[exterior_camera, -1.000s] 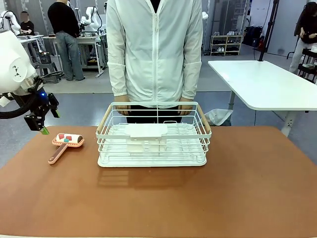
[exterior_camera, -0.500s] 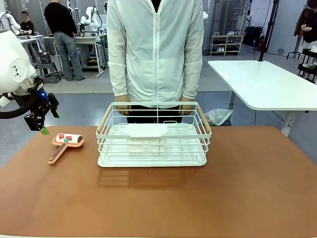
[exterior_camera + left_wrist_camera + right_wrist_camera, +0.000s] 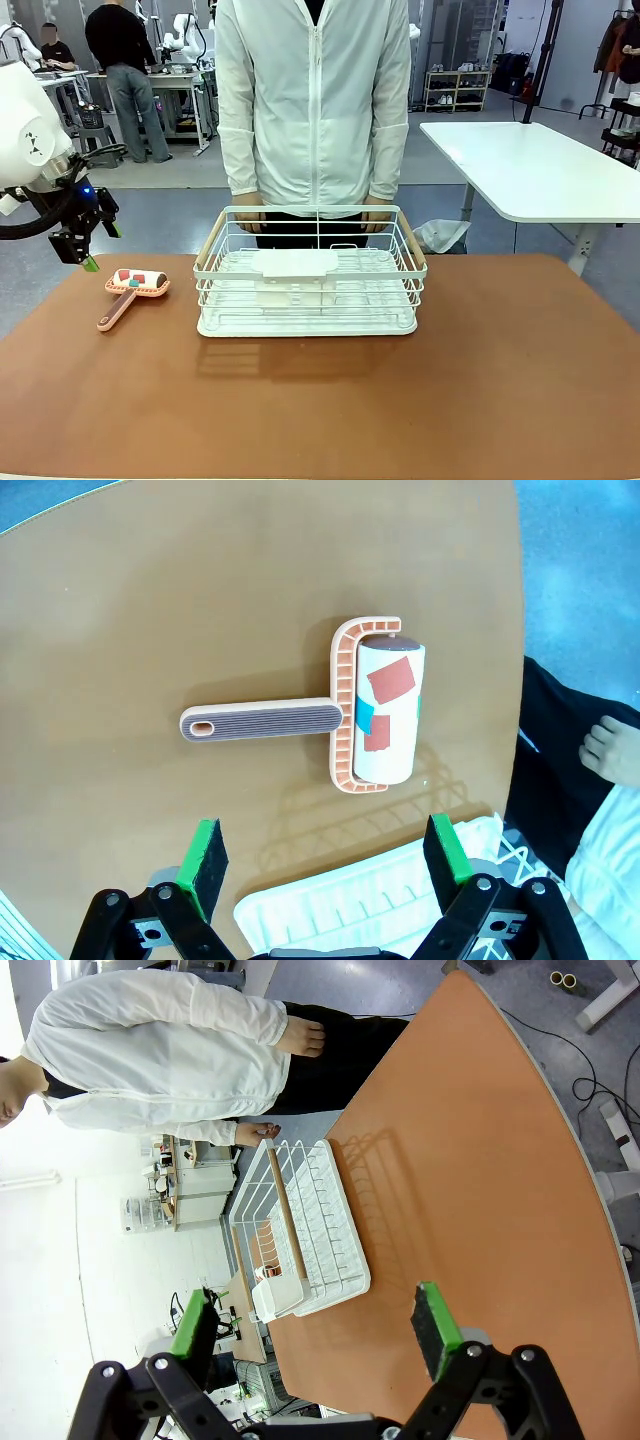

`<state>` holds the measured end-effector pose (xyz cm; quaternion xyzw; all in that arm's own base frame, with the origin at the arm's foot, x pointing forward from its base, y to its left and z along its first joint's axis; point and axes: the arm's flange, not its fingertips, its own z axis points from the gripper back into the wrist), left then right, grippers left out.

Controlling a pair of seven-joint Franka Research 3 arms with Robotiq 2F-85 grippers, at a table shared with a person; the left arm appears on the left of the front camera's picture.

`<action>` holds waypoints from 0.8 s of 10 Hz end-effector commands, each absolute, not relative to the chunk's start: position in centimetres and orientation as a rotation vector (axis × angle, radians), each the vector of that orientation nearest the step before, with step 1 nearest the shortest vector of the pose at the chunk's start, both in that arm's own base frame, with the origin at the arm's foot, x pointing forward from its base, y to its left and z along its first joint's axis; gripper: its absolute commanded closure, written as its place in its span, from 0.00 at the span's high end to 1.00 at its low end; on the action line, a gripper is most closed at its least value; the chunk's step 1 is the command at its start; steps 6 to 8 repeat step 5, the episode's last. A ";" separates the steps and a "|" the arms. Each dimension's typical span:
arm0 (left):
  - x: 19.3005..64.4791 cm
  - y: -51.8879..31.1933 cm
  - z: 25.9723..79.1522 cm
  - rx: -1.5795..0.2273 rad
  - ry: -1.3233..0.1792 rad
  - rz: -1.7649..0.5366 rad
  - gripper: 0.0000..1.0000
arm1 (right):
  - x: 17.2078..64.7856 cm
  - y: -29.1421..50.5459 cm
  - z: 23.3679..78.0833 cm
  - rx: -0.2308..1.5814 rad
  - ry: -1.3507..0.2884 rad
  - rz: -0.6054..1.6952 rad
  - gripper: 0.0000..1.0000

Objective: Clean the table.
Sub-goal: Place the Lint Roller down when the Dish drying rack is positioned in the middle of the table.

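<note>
Table [image 3: 480, 380]: big reddish-brown top, spans the whole near view, rigid, matte, not for lifting; only for wiping or rolling over. Looks bare of visible crumbs from here, too small to tell.

Person [image 3: 313, 100] in white jacket at far edge, hands [image 3: 375, 212] hanging down behind the basket.

Basket [image 3: 310, 270]: white wire, near far edge, about centre, on a white tray. Light, stiff, open wires; probably slides easily on the matte top.

Left gripper [image 3: 88, 245]: hangs above left edge, jaws wide apart, nothing held; in wrist view green pads [image 3: 203, 852] straddle empty air over the roller. Right gripper [image 3: 315, 1335]: jaws wide apart, empty, high off the table, looking across at basket and person.

Lint roller [image 3: 133, 290]: lies flat near left edge, left of basket, apart from it. Pink frame, ribbed handle [image 3: 262, 721] pointing toward near-left corner, drum with red and blue patches. Light, hard plastic; drum likely sticky and spins, so bad hold. Best grip judged across the ribbed handle, mid-length.
</note>
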<state>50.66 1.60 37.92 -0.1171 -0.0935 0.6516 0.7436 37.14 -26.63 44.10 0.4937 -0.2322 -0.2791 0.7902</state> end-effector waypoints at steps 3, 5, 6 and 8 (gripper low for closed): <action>50.7 1.7 38.0 -0.259 -0.208 1.429 1.00 | 37.2 -26.6 44.3 1.076 -0.519 -0.592 1.00; 50.7 1.7 38.0 -0.259 -0.208 1.429 1.00 | 37.2 -26.6 44.3 1.076 -0.519 -0.592 1.00; 50.7 1.7 38.0 -0.259 -0.208 1.429 1.00 | 37.2 -26.6 44.3 1.076 -0.519 -0.592 1.00; 50.7 1.7 38.0 -0.259 -0.208 1.429 1.00 | 37.2 -26.6 44.3 1.076 -0.519 -0.592 1.00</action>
